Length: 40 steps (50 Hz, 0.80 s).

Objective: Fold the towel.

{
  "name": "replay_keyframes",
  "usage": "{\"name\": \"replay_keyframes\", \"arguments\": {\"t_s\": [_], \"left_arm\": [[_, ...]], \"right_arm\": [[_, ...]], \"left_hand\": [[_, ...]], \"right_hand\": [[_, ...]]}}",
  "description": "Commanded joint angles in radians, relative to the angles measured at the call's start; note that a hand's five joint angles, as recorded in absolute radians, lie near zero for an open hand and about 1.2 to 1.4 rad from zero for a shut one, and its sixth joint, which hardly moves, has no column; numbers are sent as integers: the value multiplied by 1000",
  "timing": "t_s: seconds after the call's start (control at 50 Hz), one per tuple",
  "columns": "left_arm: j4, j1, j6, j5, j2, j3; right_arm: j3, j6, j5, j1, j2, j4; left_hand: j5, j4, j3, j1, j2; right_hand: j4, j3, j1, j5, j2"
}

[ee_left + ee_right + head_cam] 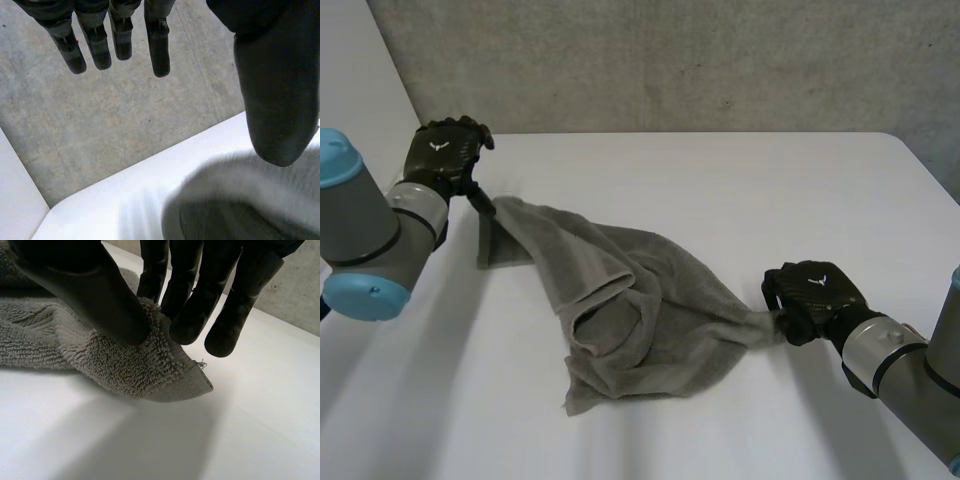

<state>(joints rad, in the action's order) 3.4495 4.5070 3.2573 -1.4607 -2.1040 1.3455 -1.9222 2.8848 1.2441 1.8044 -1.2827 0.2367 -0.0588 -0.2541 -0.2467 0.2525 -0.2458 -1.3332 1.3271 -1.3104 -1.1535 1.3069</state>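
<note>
Right robot hand [85, 290] pinches a corner of the towel [660, 290].

Black, white-marked left robot hand [445, 150] and right robot hand [817, 293] end grey, blue-capped arms [360, 225].

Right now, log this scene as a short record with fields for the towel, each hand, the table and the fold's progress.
towel: grey, crumpled, bunched in the middle, pulled out toward both hands
left hand: open, fingers straight, thumb at the towel's far corner; cannot tell whether it touches
right hand: shut on the towel, thumb and fingers pinching a corner just above the table
table: white, towel lying on it
progress: no neat fold yet
</note>
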Motion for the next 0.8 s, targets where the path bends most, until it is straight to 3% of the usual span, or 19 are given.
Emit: {"name": "replay_keyframes", "arguments": {"t_s": [0.02, 0.08, 0.1, 0.12, 0.14, 0.16, 0.18, 0.26, 0.46, 0.6, 0.72, 0.8], "left_arm": [[-26, 1, -1, 86, 73, 12], [-29, -8, 1, 157, 108, 41], [-27, -11, 2, 201, 128, 63], [-26, -17, 2, 248, 146, 82], [-26, -17, 2, 249, 147, 83], [-23, -28, 4, 290, 165, 101], [-23, -28, 4, 290, 165, 101], [-15, -78, 19, 355, 161, 133], [-23, -161, 156, 355, 24, 135], [-15, -212, 277, 330, -70, 136], [-4, -246, 288, 298, -116, 127], [43, -267, 289, 257, -143, 123]], "right_arm": [[0, -2, 1, -7, 0, 7], [0, -4, 3, -7, 0, 7], [-1, -4, 5, -7, 0, 7], [0, -4, 8, -7, 0, 7], [0, -4, 8, -7, 0, 7], [0, -4, 11, -8, 0, 6], [0, -4, 12, -11, 0, 6], [0, 1, 14, -16, -1, 6], [-5, 1, 12, -16, -12, 3], [-11, -1, 11, -2, -17, 3], [-18, -4, 6, 1, -20, 3], [-20, -4, 5, 3, -20, 3]], "left_hand": [[49, 70, 63, -68, 62], [49, 70, 63, -68, 62], [46, 67, 60, -65, 59], [40, 61, 54, -60, 53], [40, 61, 54, -60, 53], [35, 55, 48, -54, 47], [35, 55, 48, -54, 47], [26, 46, 39, -45, 38], [-1, 20, 13, -18, 12], [-4, 17, 10, -16, 9], [-12, 8, 1, -7, 0], [-161, -141, -148, 142, -149]], "right_hand": [[-63, 69, -86, -68, 89], [-63, 69, -86, -68, 89], [122, -116, 99, 117, -96], [534, -527, 511, 528, -507], [538, -532, 515, 533, -511], [843, -837, 820, 838, -817], [951, -945, 928, 945, -924], [1063, -1057, 1040, 1057, -1036], [1128, -1122, 1105, 1123, -1102], [1134, -1128, 1111, 1129, -1107], [1137, -1131, 1114, 1131, -1110], [1137, -1131, 1114, 1131, -1110]]}}
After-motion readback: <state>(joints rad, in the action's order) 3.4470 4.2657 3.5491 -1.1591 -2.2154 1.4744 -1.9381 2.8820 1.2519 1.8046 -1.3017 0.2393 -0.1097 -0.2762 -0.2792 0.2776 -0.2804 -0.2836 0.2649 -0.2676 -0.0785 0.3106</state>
